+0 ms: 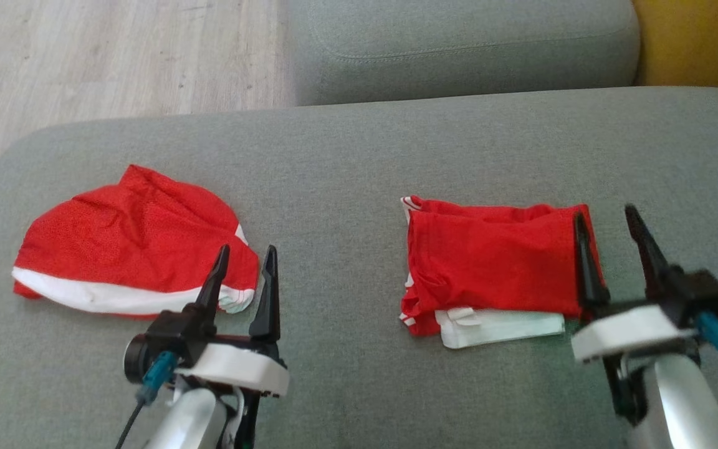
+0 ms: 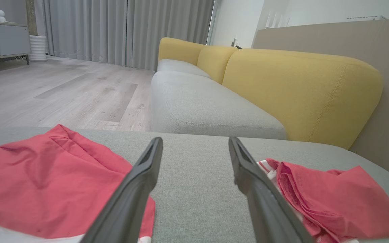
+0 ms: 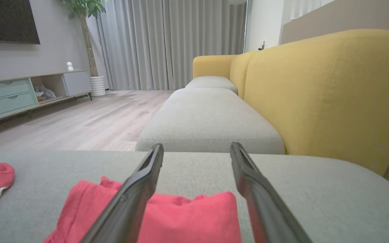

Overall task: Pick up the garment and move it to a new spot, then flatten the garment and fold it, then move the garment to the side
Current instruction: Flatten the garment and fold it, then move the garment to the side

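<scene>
Your left end effector (image 1: 248, 249) and right end effector (image 1: 604, 212) stand low over the grey sofa seat (image 1: 334, 162), each with its 2 dark fingers spread wide and nothing gripped between them. The folded red garment (image 1: 490, 262) lies on the right half of the seat as a neat rectangle, with a white layer (image 1: 502, 327) peeping out along its near edge. The right end effector sits at the garment's right-hand edge, 1 finger over the red cloth and the other over bare upholstery; you cannot tell from these views whether that finger touches the fabric. Well apart, on the left half of the seat, lies a rumpled red garment (image 1: 128, 237) with a white band along its near hem, and the left end effector's fingertips are over its near right corner. Beyond, a second grey cushion (image 1: 459, 43) butts against the seat, yellow backrests (image 2: 299, 87) run along the right, and pale wood floor (image 1: 116, 56) stretches to grey curtains (image 3: 167, 44).
</scene>
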### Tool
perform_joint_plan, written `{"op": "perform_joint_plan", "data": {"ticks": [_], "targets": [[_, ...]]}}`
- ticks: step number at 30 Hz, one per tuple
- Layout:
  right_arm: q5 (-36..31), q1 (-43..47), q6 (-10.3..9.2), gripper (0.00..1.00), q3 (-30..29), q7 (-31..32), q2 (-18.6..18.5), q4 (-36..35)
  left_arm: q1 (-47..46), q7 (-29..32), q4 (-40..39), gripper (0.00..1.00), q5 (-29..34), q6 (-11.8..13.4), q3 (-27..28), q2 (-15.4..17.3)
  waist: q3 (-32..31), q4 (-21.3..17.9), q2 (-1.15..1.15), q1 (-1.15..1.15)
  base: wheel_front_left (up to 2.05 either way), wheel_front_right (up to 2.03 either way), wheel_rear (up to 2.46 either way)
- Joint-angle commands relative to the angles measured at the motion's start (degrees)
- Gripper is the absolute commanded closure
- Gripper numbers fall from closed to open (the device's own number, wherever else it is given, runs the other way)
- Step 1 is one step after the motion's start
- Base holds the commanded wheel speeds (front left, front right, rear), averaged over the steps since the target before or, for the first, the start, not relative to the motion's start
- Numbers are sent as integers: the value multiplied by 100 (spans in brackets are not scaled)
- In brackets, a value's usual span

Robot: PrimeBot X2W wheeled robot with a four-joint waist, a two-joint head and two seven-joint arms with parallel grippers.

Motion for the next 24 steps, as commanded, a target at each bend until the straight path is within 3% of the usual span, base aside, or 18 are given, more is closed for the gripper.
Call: {"op": "perform_joint_plan", "data": {"ticks": [1,9,24], "targets": [[23,-39,-4,0,91,-60,22,-265,-46,-69,-215,0,87,17,279,-8,-13,-15,0,0,0,0,0],[297,498,-4,0,29,-60,22,-492,222,-70,-299,0,345,-55,468,-102,15,-24,0,0,0,0,0],[369,318,-4,0,-8,-59,23,-397,160,-71,-273,0,620,-269,700,-263,240,20,0,0,0,0,0]]}}
